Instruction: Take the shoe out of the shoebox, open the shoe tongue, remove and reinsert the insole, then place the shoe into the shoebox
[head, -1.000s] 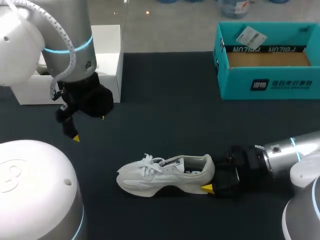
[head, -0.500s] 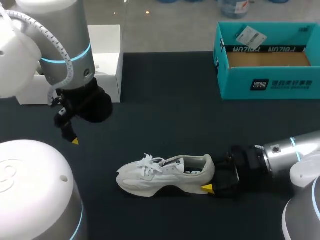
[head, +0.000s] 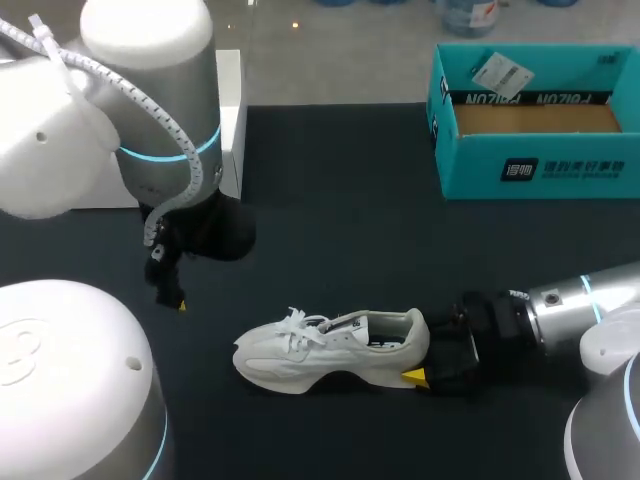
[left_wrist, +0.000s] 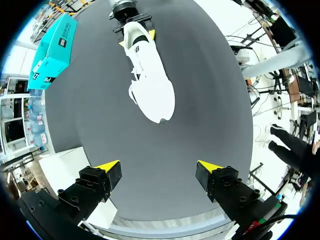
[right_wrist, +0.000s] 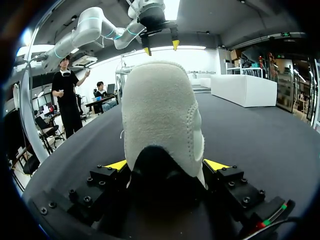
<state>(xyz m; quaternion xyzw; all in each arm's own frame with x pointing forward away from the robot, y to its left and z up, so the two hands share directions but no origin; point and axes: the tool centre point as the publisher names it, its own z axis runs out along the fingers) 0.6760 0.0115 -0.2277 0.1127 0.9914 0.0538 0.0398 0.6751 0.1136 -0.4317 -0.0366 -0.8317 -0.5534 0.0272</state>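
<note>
L gripper (head: 172, 292) hangs over table (head: 350, 220), fingers spread, nothing btwn. Shoe (head: 330, 348) sits upright at its 4 o'clock, toe twd 9. R gripper (head: 421, 358) clamps heel. Shoebox (head: 530, 165) at shoe's 1 o'clock, well apart.

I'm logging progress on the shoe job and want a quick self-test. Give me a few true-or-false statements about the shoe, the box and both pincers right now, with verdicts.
1. The shoe lies on the table, outside the shoebox. True.
2. The left pincer grips the shoe's laces. False: it is open and empty, above the table and apart from the shoe.
3. The right pincer is at the shoe's heel, with a finger on either side. True.
4. The shoebox is closed with a lid. False: it stands open, with no shoe inside.
</note>
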